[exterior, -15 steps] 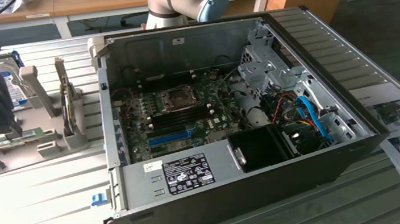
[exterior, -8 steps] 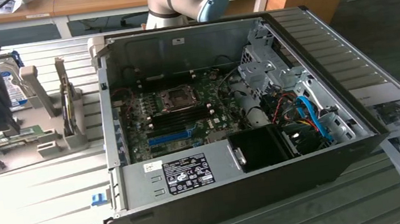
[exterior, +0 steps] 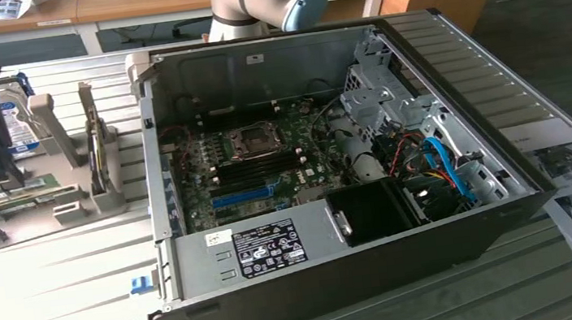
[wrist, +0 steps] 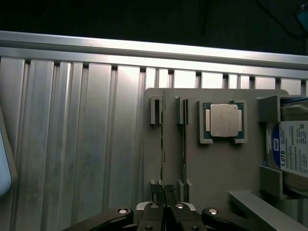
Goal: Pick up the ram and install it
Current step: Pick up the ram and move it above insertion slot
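On the ribbed metal table [wrist: 72, 144], the tool [wrist: 163, 190] narrowly pinches the edge-on ram [wrist: 162, 139], hiding its near end.

the ram [wrist: 162, 139] is a long, thin green stick seen edge-on. it is held in the air above the grey holder [wrist: 216, 163] on the ribbed counter [wrist: 72, 144]. one end sits pinched between the fingers of the end effector [wrist: 162, 195].

Ram [wrist: 162, 144] two, processor [wrist: 224, 120] one, drive [wrist: 291, 150] one
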Available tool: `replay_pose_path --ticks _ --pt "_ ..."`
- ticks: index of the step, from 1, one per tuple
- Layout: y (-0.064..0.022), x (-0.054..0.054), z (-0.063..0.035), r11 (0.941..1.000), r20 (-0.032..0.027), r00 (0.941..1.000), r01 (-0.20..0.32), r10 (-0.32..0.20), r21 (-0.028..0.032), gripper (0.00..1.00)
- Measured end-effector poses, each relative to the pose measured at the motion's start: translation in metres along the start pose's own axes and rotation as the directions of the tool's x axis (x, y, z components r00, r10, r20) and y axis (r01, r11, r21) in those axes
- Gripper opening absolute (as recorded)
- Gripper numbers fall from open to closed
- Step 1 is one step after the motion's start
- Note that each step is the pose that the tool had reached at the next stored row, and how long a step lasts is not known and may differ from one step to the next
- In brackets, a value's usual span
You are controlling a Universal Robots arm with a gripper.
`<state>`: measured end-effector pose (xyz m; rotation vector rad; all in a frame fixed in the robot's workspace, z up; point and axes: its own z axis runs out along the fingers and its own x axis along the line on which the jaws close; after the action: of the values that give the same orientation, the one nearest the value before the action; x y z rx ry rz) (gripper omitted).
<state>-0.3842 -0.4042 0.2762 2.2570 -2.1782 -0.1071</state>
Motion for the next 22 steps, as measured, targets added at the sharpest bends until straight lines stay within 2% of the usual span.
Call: replay_pose_path --ticks 7,22 --pt "0.0005 0.000 -0.0100 1.0000 0.0000 1.0000 0.000 0.000 0.0000 0.11" --pt "0.0019 -0.002 -0.0385 1.0000 0.0001 1.0000 0.000 0.000 0.0001 0.11"
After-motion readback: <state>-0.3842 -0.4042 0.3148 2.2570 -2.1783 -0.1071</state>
